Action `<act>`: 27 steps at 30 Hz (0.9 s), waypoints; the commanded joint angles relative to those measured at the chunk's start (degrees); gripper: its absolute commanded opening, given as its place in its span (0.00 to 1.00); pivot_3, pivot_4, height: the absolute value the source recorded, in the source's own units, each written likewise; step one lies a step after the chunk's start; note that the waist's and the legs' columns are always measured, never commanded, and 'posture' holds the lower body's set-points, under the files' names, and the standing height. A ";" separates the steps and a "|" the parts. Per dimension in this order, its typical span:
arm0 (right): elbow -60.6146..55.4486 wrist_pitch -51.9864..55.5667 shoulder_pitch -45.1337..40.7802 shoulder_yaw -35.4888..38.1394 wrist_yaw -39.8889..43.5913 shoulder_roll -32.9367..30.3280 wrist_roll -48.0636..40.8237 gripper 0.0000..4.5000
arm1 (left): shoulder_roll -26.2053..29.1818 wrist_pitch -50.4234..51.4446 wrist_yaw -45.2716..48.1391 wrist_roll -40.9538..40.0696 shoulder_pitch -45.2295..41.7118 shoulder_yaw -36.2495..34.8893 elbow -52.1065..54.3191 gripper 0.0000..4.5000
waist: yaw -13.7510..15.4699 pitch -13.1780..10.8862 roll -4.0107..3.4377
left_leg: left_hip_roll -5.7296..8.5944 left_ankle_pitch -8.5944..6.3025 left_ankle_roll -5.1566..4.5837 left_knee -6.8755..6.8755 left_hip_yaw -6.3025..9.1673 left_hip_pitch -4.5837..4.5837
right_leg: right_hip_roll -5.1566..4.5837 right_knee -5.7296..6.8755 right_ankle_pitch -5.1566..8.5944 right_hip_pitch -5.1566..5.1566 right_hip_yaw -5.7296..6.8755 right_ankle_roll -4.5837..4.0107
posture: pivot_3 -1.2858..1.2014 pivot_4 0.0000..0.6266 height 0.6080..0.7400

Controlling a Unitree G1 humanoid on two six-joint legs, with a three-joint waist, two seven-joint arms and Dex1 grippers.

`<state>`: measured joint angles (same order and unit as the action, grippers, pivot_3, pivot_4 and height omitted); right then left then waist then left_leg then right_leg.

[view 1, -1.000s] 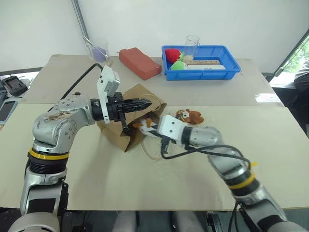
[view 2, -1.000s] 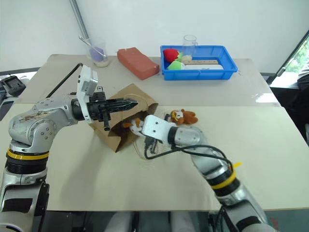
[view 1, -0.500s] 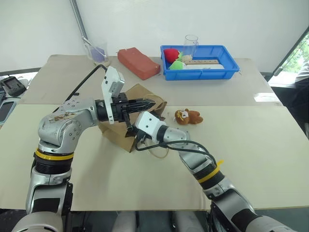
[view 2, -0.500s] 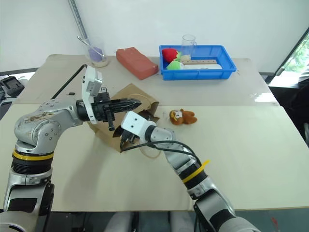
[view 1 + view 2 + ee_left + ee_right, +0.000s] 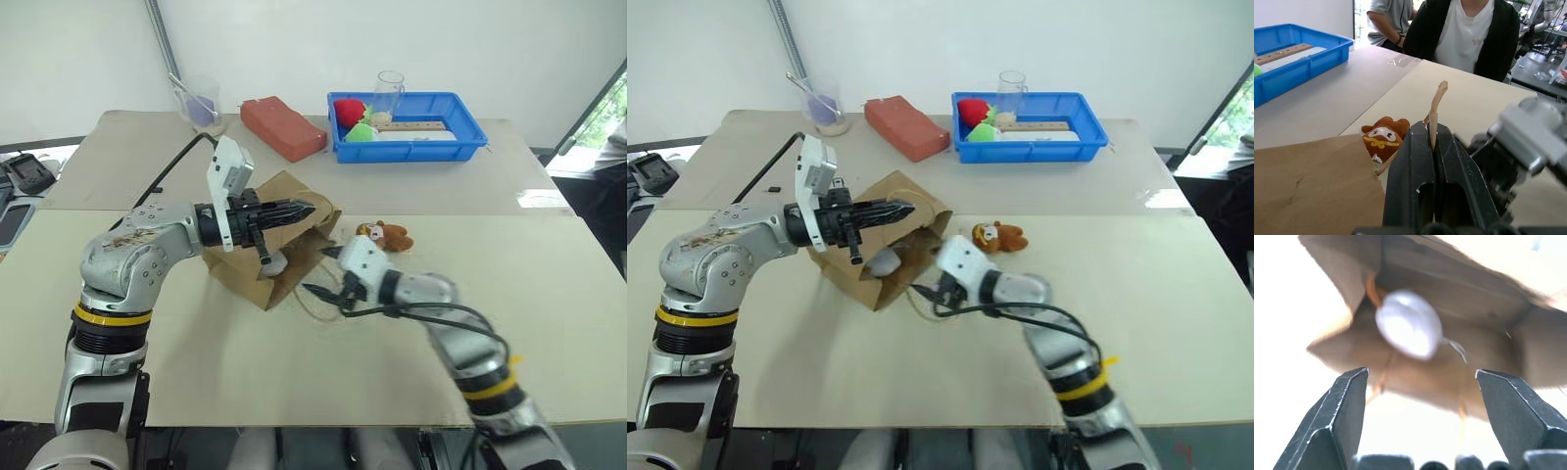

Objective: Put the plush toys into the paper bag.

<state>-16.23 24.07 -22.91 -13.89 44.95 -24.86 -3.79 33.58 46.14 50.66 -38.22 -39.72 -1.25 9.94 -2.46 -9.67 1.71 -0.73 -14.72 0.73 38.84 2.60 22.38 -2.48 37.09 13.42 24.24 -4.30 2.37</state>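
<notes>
White plush toy beyond spread jaws

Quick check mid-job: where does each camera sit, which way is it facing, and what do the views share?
Head views: look forward and down at the brown kraft paper bag; both arms show.
Left wrist view: looks along the shut left gripper pinching the bag's handle toward the brown plush animal.
Right wrist view: open right gripper faces the white roundish plush inside the bag.
All share the bag.
</notes>
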 commanded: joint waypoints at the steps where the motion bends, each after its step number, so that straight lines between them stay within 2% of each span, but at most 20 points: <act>1: -2.70 -1.52 -0.37 4.42 -0.15 -4.75 0.60 0.86 | 0.15 -1.69 0.02 0.22 -0.07 -0.86 1.32 0.00 | -0.17 0.00 0.00 | -0.01 0.00 0.00 0.00 -0.02 -0.01 | 0.01 0.00 0.00 0.00 0.00 0.00 | 0.52 0.24 1.00; 5: 5.69 -8.67 -3.12 4.09 -7.64 -8.89 10.27 0.86 | 0.14 -1.71 -0.06 0.22 0.12 -0.90 1.40 0.00 | -0.27 0.00 0.00 | -0.02 0.01 0.00 0.00 -0.07 -0.06 | 0.03 0.02 0.00 0.00 0.00 -0.02 | 0.52 0.24 1.00; 8: 14.57 -14.35 -5.69 0.85 -12.61 -10.72 18.16 0.86 | 0.09 -1.75 -0.12 0.24 0.15 -0.90 1.45 0.00 | -0.19 0.00 0.00 | -0.02 0.02 0.01 0.00 -0.10 -0.06 | 0.03 0.02 -0.01 0.01 -0.01 -0.04 | 0.52 0.24 1.00; 15: 30.28 -20.46 -10.00 -2.21 -19.78 -8.08 25.02 0.86 | -0.19 -2.20 -0.75 0.13 -0.10 -1.36 1.60 0.00 | -0.15 0.00 0.00 | -0.01 0.02 0.01 -0.01 -0.13 0.01 | -0.02 -0.01 -0.02 0.04 -0.04 -0.05 | 0.52 0.24 1.00; 16: 31.11 -20.54 -10.10 -1.91 -20.09 -7.44 24.81 0.75 | -0.16 -2.18 -0.85 0.04 -0.09 -1.39 1.69 0.00 | -0.12 0.00 0.00 | -0.01 0.02 0.01 -0.01 -0.12 0.01 | -0.02 -0.01 -0.02 0.04 -0.04 -0.05 | 0.52 0.24 1.00; 23: 30.83 -20.13 -9.19 0.17 -19.39 -5.65 22.85 0.21 | 0.16 -2.07 -1.20 -0.15 0.30 -1.60 1.94 0.00 | -0.15 0.00 0.00 | -0.02 0.02 0.01 0.00 -0.08 0.00 | -0.01 0.01 -0.02 0.02 -0.03 -0.05 | 0.52 0.24 1.00; 26: 28.12 -19.88 -7.91 1.40 -18.45 -6.24 21.70 0.01 | 0.14 -2.14 -1.21 -0.09 0.07 -1.47 1.59 0.00 | -0.09 0.00 0.00 | -0.01 0.02 0.01 -0.01 -0.08 0.01 | -0.02 0.01 -0.02 0.02 -0.03 -0.05 | 0.52 0.24 1.00; 27: 25.96 -19.95 -7.14 1.74 -17.33 -6.71 21.07 0.00 | 0.14 -2.16 -1.18 -0.08 -0.06 -1.45 1.44 0.00 | -0.08 0.00 0.00 | -0.01 0.02 0.01 -0.01 -0.07 0.01 | -0.02 0.01 -0.02 0.02 -0.02 -0.05 | 0.52 0.24 1.00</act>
<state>14.23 4.39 -30.35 -14.35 26.53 -30.51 18.88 33.38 44.98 49.50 -38.12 -39.28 -1.30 10.31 -2.54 -9.67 1.71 -0.74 -14.70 0.75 38.83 2.53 22.39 -2.50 37.10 13.40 24.27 -4.33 2.32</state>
